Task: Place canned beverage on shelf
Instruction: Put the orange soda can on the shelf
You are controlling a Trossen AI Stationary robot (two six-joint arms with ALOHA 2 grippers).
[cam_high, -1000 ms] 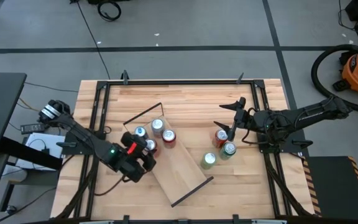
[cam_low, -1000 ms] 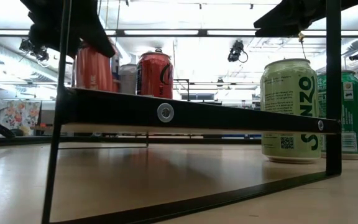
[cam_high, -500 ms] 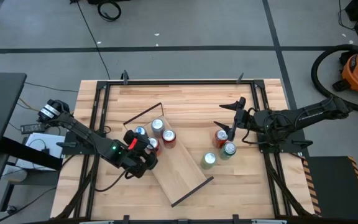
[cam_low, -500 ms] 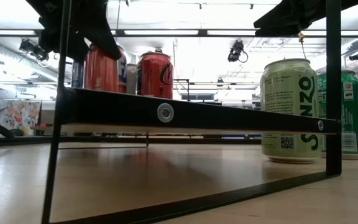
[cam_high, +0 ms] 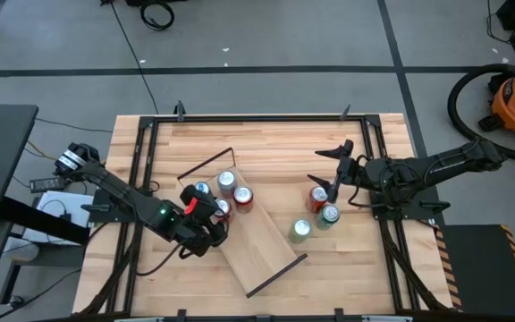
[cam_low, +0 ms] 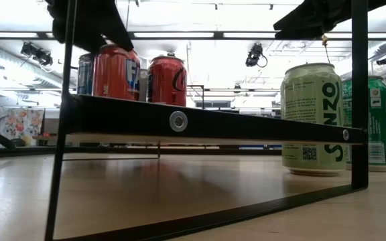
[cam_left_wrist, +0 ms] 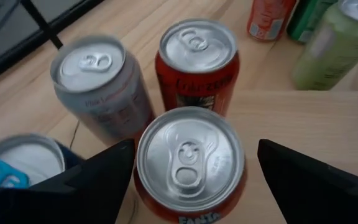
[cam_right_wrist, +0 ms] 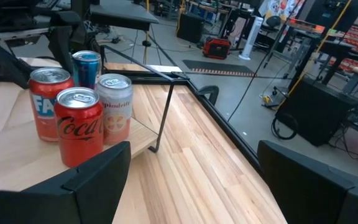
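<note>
High view: the shelf lies slantwise on the slatted tabletop, black rod frames at its two short ends. Four cans stand clustered at its upper-left end: a blue can, a pale silver can, a red cola can and an orange-red Fanta can. The left gripper sits at the Fanta can, at the shelf's left edge.

Left wrist view: the Fanta can stands upright on the plank between the two dark fingers, which are spread wide with a clear gap only on the right side, touching nothing. The silver can and the cola can stand just behind it, the blue can off to one side.

Low view: the Fanta can and cola can stand upright on the raised plank, the left gripper's dark bulk just above the Fanta can.

Three more cans stand on the tabletop right of the shelf: a red one, a dark green one and a light green one. The right gripper hangs near the red one with its fingers spread apart, empty; its wrist view shows both fingers wide of each other
</note>
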